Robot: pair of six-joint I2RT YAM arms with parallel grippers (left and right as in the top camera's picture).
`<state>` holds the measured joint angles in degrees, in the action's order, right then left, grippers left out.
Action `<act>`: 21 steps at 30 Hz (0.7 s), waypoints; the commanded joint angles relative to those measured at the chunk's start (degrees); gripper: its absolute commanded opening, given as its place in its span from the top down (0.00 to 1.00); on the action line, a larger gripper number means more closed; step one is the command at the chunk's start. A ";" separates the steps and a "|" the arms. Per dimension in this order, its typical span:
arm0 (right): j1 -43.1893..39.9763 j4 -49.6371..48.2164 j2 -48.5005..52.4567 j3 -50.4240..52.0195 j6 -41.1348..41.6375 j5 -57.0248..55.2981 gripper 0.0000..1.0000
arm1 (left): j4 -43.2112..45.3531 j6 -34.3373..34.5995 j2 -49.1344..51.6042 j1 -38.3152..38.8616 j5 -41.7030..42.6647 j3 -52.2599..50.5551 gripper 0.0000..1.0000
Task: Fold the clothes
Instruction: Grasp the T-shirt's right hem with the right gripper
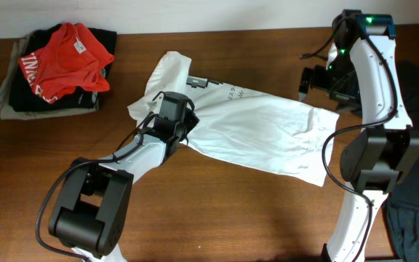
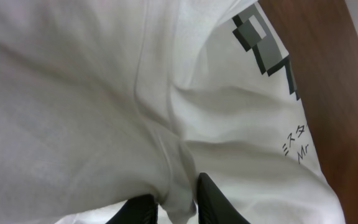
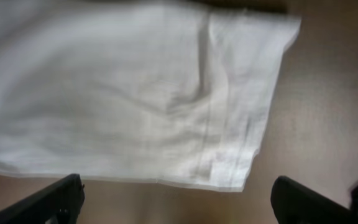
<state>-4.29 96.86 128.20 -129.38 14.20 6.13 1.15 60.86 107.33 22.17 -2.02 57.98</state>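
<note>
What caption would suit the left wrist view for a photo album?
Left gripper part open around a ridge of the white T-shirt, its grey pixel print near the brown table.

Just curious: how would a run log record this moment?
left gripper: part open, at shirt | right gripper: open, above shirt

Left fingers (image 2: 219, 205) narrow, right fingers (image 3: 55, 199) wide
</note>
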 commanded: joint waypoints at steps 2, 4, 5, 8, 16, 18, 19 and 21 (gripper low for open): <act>0.26 0.50 -2.62 1.51 1.36 1.20 0.02 | 0.13 -1.38 0.61 0.17 -2.58 0.37 0.80; 0.55 0.50 -4.81 2.97 1.36 1.07 0.04 | 0.11 -2.21 0.61 0.17 -2.58 0.37 0.80; 0.81 0.50 -6.58 4.26 1.36 0.87 0.04 | 0.11 -2.89 0.61 0.17 -2.60 0.37 0.81; 2.54 0.50 -14.67 11.56 2.01 -0.90 0.03 | 0.13 -3.50 0.61 0.17 -3.02 0.37 0.80; 11.47 -9.53 -29.55 36.83 6.73 -6.84 0.01 | 0.76 -3.50 0.61 0.17 -2.97 0.37 0.80; 12.57 -13.88 -29.62 42.07 8.87 -6.86 0.01 | 0.50 -3.50 0.61 0.17 -2.97 0.37 0.80; 12.59 -16.33 -29.33 44.81 8.90 -6.78 0.01 | 0.20 -3.50 0.61 0.17 -2.99 0.37 0.80; 11.52 -22.25 -28.79 51.52 11.85 -6.71 0.01 | -0.28 -3.52 0.61 0.17 -3.02 0.37 0.80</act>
<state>8.14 79.77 98.37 -85.69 21.19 1.15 1.43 58.46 107.37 22.17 -4.12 57.98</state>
